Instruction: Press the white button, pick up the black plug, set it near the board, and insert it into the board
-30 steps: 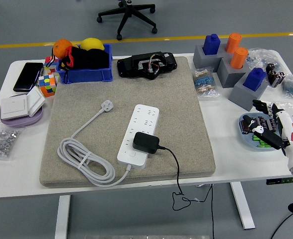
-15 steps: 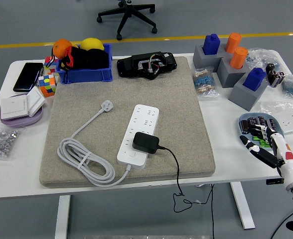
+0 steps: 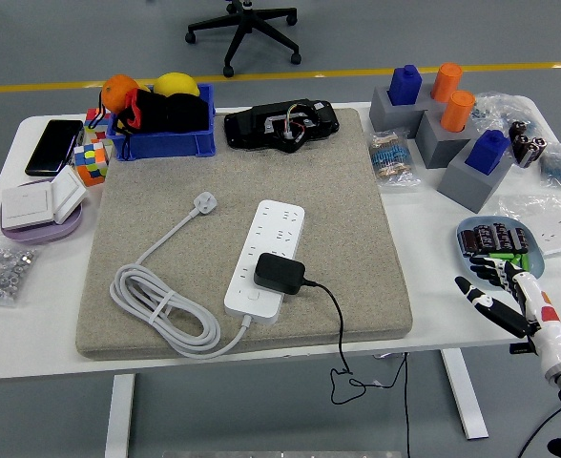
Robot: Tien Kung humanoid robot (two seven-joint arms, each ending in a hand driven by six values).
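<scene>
Right hand [image 3: 498,288] hangs open over table [image 3: 433,286] corner.

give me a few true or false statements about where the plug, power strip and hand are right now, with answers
1. The black plug sits on top of the white power strip. True.
2. The right hand grips the black plug. False: it is at the table's right edge, fingers spread, holding nothing, well apart from the plug.
3. The power strip lies on the beige mat. True.
4. The strip's white cord is stretched out straight across the mat. False: it lies coiled at the strip's left, its white wall plug loose on the mat.
5. The blue bin stands at the mat's near right corner. False: it stands at the far left.
</scene>
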